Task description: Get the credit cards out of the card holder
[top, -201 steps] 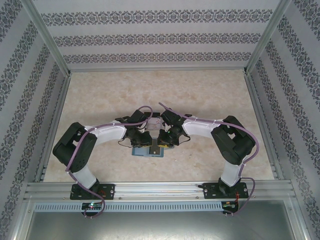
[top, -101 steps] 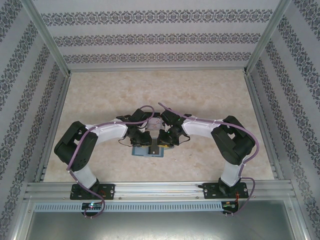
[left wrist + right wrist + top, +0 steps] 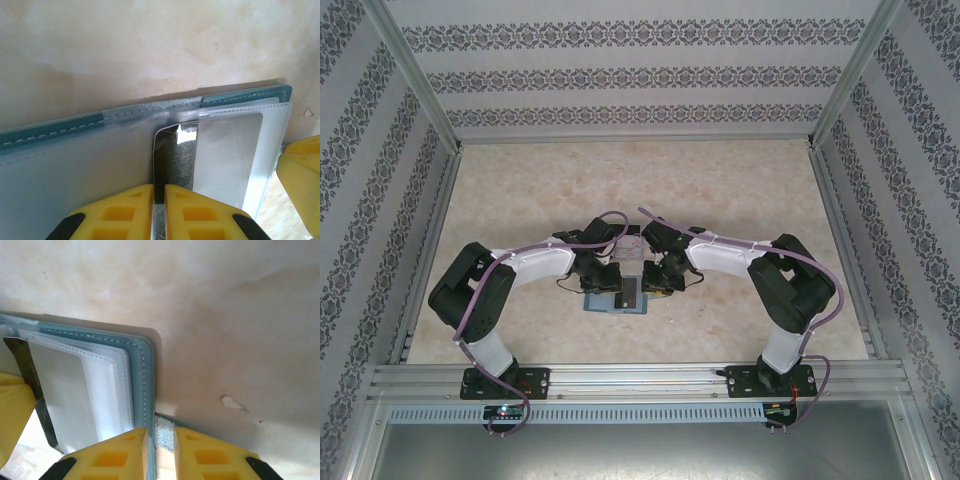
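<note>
Top external view: the teal card holder (image 3: 603, 307) lies flat on the pale marbled table (image 3: 750, 190), toward the near edge and about midway between the two arm bases. Both wrists bend down over it from either side. A dark credit card (image 3: 630, 293) shows on top of the holder between the wrists.

Left wrist view: the left gripper (image 3: 159, 196) has its yellow fingers (image 3: 120, 212) drawn almost together over the dark near edge of the credit card, whose glossy face catches the light. The card lies against the holder's pale inner panel, its far corners just short of the stitched teal border. Whether it sits under a clear sleeve or on top of one cannot be told. A yellow finger of the other gripper shows at the right edge of this view, just beside the holder's side.

Right wrist view: the right gripper (image 3: 160, 439) is at the holder's right edge, its fingers slightly apart over the teal rim and a grey fabric strip (image 3: 164, 426) beside it. The holder's rounded far corner, stitched in white, rests on the table. The card lies over the white inner panels to the left, beside the left gripper's yellow finger.
</note>
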